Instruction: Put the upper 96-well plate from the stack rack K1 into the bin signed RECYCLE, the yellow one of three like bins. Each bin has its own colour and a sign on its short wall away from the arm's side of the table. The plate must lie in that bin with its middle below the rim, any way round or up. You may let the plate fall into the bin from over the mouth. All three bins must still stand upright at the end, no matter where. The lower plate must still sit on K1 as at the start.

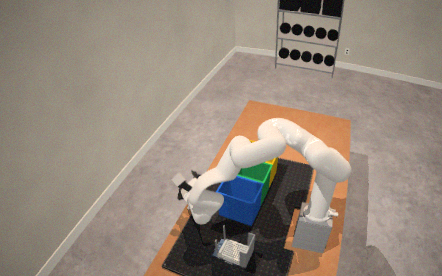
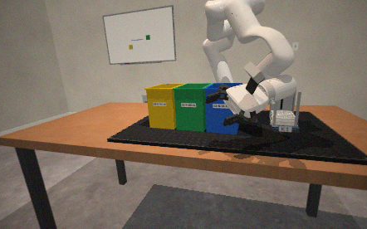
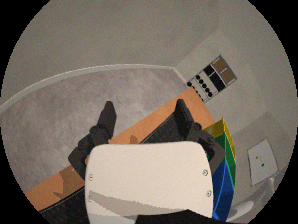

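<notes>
the gripper [image 2: 226,109] hangs with its dark fingers spread wide and nothing between them, turned sideways and held off the black mat [image 2: 179,138], just in front of the blue bin [image 2: 217,114] on the side away from the arm's base. it looks tilted outward like this because the arm [image 1: 276,145] is folded over the bins and has not yet lined up on anything. the rack k1 [image 2: 286,118] stands on the mat beyond the gripper, near the arm's grey base block [image 1: 312,235], and the upper plate [image 1: 232,248] sits in it untouched, its white grid of wells showing from above between the rack's upright posts. the lower plate beneath it is hidden from me. three bins stand upright, touching in a row: blue nearest the rack, the green bin [image 2: 190,108] in the middle, the yellow bin [image 2: 161,105] farthest, each with a small white sign too blurred to read. all rest on the black mat.
</notes>
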You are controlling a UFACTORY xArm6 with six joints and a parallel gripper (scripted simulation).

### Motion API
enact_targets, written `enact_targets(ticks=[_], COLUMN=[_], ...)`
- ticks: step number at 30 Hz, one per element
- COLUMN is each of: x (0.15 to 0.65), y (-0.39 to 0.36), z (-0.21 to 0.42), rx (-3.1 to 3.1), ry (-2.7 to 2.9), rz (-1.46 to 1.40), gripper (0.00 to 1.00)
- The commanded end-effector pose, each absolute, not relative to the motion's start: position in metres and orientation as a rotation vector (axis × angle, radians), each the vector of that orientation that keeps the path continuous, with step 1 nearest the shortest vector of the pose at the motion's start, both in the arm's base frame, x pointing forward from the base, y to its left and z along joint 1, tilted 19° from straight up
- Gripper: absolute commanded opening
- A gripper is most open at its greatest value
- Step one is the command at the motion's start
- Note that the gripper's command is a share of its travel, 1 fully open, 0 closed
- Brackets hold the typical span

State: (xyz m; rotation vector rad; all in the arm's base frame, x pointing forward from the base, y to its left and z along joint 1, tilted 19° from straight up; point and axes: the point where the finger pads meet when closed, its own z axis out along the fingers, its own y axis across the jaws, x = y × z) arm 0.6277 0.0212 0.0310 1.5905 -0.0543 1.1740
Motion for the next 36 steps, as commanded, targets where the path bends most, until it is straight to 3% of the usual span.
enact_targets(ticks=[1,17,36], x=[0.629,0.629,0.563], y=[0.022,0.022,0.057], z=[0.033,0.033,0.034], rx=[1.59,1.59,1.852], ry=[-0.057,-0.057,-0.133], rz=[1.178,1.178,0.836], gripper=[1.0,1.0,1.0])
